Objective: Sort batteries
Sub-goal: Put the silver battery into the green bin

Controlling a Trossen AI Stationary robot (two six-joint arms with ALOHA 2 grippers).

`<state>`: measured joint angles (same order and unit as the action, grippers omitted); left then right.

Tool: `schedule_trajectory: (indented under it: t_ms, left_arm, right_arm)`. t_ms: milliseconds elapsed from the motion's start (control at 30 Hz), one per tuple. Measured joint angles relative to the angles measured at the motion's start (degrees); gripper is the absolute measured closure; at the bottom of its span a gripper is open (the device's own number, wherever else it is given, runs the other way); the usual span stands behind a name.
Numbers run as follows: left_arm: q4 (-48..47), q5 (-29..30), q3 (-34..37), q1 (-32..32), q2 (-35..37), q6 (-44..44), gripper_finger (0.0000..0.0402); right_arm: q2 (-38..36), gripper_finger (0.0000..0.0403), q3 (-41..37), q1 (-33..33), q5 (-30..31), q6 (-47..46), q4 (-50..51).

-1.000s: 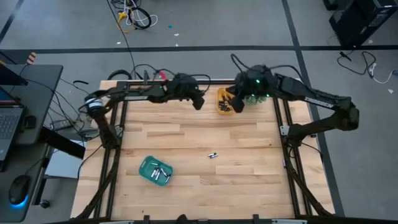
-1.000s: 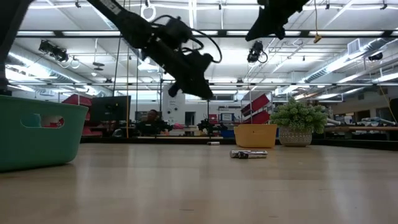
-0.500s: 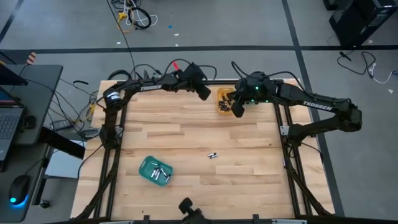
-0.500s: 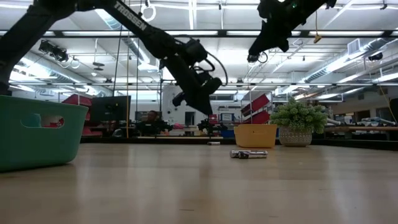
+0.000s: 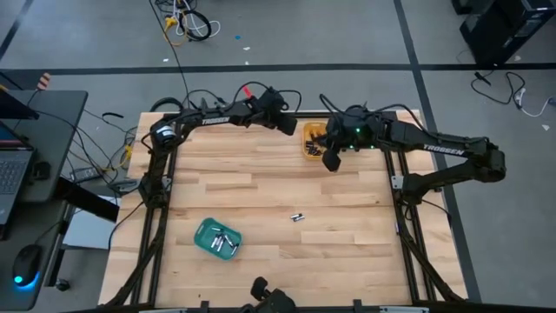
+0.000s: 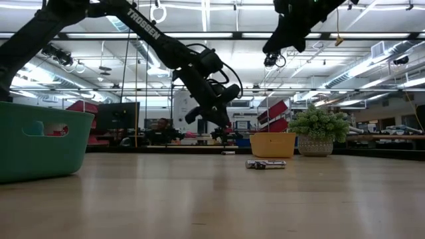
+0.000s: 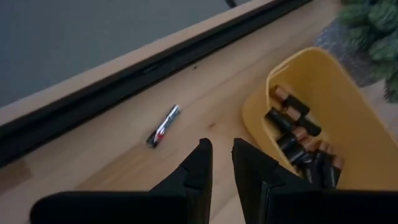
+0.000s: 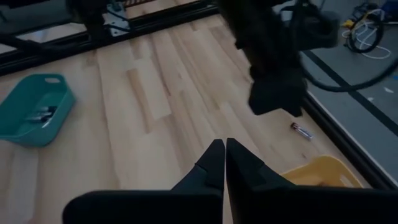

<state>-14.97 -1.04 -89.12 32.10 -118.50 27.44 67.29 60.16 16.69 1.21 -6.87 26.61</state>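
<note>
A lone battery with a red band lies on the wood by the table's far rail. My left gripper hovers just short of it, slightly open, with nothing between its fingers; the high view shows my left gripper at the far edge. The yellow tray beside it holds several dark batteries. My right gripper is shut and empty, raised beside the yellow tray. Two more batteries lie mid-table. A teal tray with a few batteries sits near left.
A small potted plant stands at the far right, beside the yellow tray. The black rail runs along the far edge right behind the lone battery. Bare wood stretches between the two trays.
My left gripper has swung toward the table's far edge and down, rolling about its own line, and now hangs low by the rail near the yellow tray. My right gripper has sunk a little beside that tray. No battery has moved.
</note>
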Motion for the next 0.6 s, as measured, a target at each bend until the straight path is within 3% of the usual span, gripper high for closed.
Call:
schedule_trajectory:
  t_ms: [200,300,433,600]
  left_arm:
    - [5.5,0.3,0.0,0.0,0.0,0.2,0.0342]
    - [2.9,-0.5,0.0,0.9,0.1,7.7,0.0342]
    - [-0.1,-0.8,0.0,3.6,-0.9,8.9,0.0341]
    - [2.2,-6.7,0.0,4.9,-3.7,9.3,0.0341]
  right_arm:
    - [0.0,0.0402,0.0,-2.0,0.0,-0.4,-0.1]
    - [0.0,0.0399,0.0,-2.4,0.1,0.4,-0.5]
    - [0.0,0.0398,0.0,-3.0,0.1,-0.6,-0.5]
    - [0.0,0.0402,0.0,-3.5,0.1,-0.9,-0.5]
